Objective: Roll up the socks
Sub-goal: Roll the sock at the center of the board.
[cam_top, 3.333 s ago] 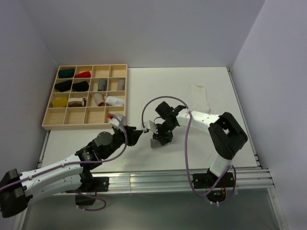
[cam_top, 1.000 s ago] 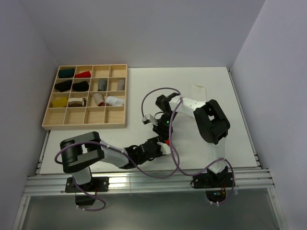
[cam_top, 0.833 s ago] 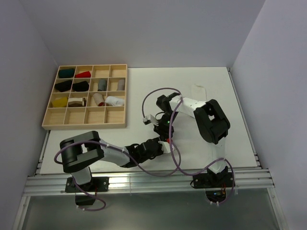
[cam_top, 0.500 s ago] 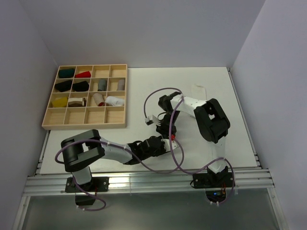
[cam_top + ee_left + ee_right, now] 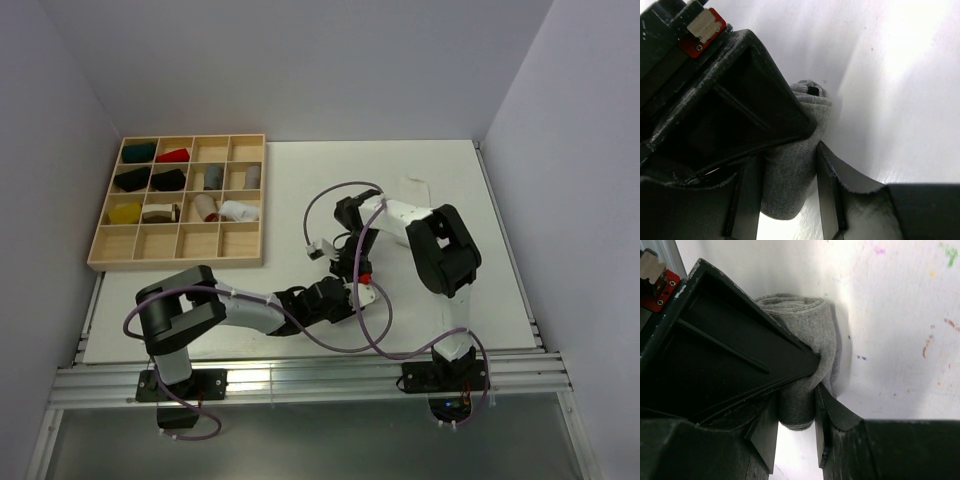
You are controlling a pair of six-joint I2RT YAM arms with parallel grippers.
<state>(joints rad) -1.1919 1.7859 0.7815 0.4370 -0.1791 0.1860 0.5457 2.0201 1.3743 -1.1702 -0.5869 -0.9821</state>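
Observation:
The grey sock [image 5: 799,120] is rolled into a tight cylinder, also seen in the right wrist view [image 5: 807,325]. My left gripper [image 5: 787,200] is shut on one end of the roll, with a finger [image 5: 829,190] pressed on each side. My right gripper [image 5: 796,420] is shut on the other end, its fingers [image 5: 826,420] squeezing the roll. In the top view the two grippers meet near the table's middle, left [image 5: 335,300] and right [image 5: 352,268], and hide the grey sock. The white sock [image 5: 416,192] lies flat at the far right of the table.
A wooden compartment tray [image 5: 176,262] stands at the back left with several small cloth bundles in it. Purple cables loop around both arms. The walls are close on the left and right.
The grey sock that lay on the table between the grippers is now a roll held by both. The left arm has stretched further right and both grippers have shifted slightly right.

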